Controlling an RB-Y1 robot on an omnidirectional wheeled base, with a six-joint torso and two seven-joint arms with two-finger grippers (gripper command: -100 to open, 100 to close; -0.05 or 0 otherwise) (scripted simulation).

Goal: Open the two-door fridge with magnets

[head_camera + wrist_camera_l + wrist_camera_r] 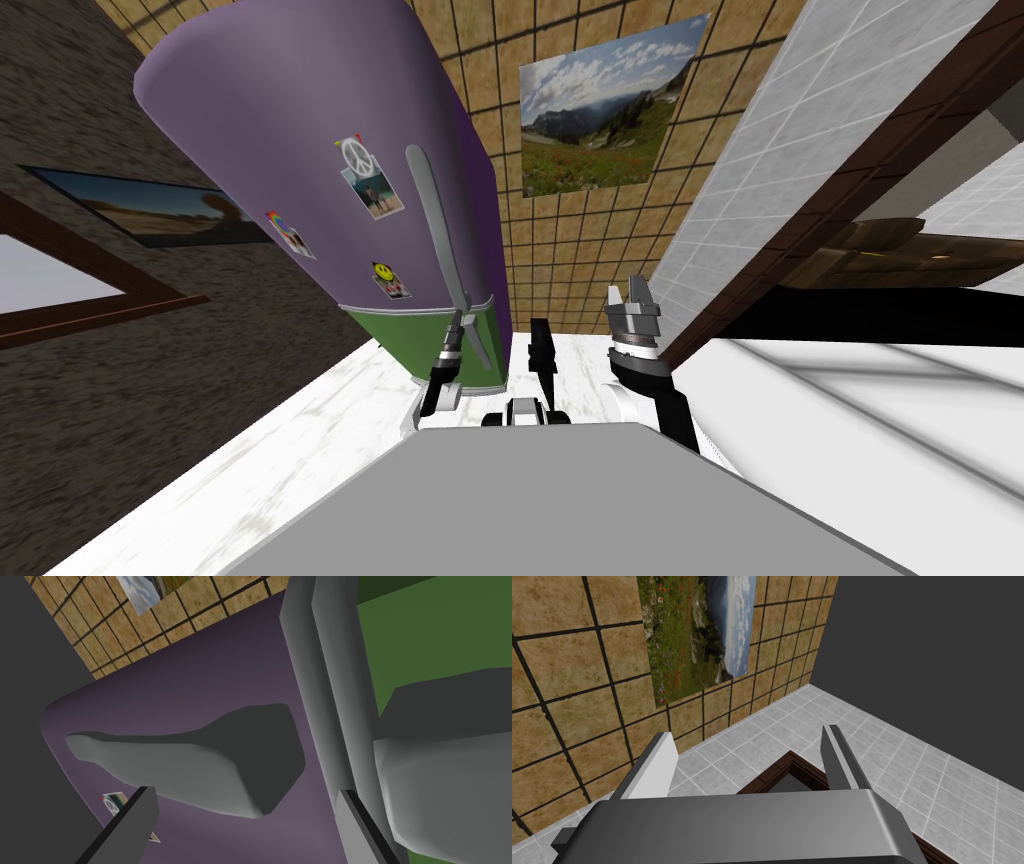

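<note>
The purple-and-green fridge [300, 130] stands just ahead with both doors shut and magnets [372, 180] on the upper one. The left gripper [456, 328] is spread loose around the lower end of the grey handle [435, 220]. The right gripper [632, 295] is raised nearby, released.

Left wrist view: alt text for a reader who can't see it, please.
The open left gripper sits at the wide end of the grey handle on the fridge's purple door. A grey strip separates that door from the green door.
</note>
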